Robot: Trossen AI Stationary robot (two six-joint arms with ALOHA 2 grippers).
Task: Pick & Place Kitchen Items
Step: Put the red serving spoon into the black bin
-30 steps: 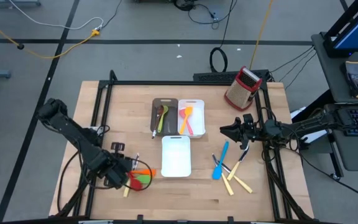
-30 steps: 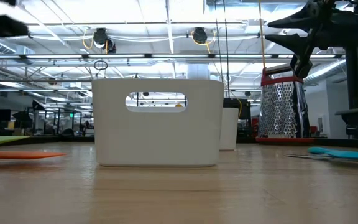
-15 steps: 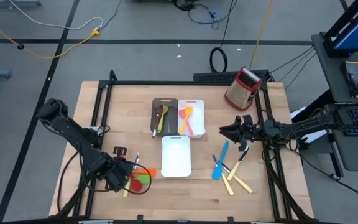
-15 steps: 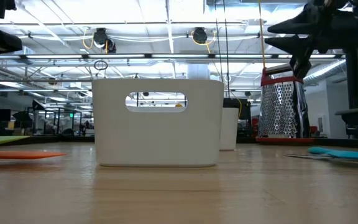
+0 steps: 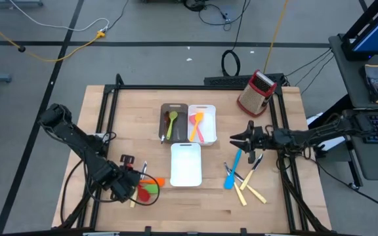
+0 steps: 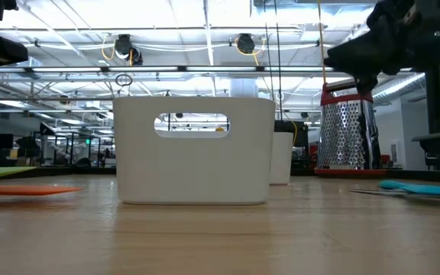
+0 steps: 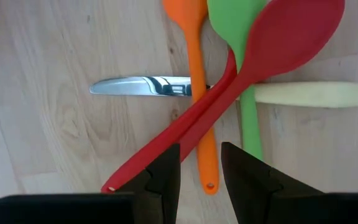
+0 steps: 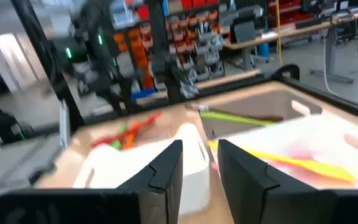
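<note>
A red spoon (image 7: 272, 43), a green spoon (image 7: 244, 99), an orange utensil (image 7: 197, 93) and a cream-handled knife (image 7: 148, 86) lie crossed in a pile (image 5: 147, 189) near the table's front left. My left gripper (image 7: 201, 174) hangs over the pile, pointing down and open. Its fingers stand either side of the orange handle's end without touching it. My right gripper (image 5: 233, 139) is open and level above the table's right half, pointing left. A blue spatula (image 5: 232, 169) and cream-handled knives (image 5: 251, 191) lie below it.
A dark-brown tray (image 5: 173, 122) and a white tray (image 5: 202, 124) with utensils in them sit at mid-table. In front of them stands another white tray (image 5: 186, 164). A red-and-metal grater (image 5: 256, 93) stands at the far right. Bare wood lies along the near edge.
My left gripper has come down a little toward the pile of utensils and then held still. My right gripper has rolled about its own pointing line while staying level. No utensil has moved.
</note>
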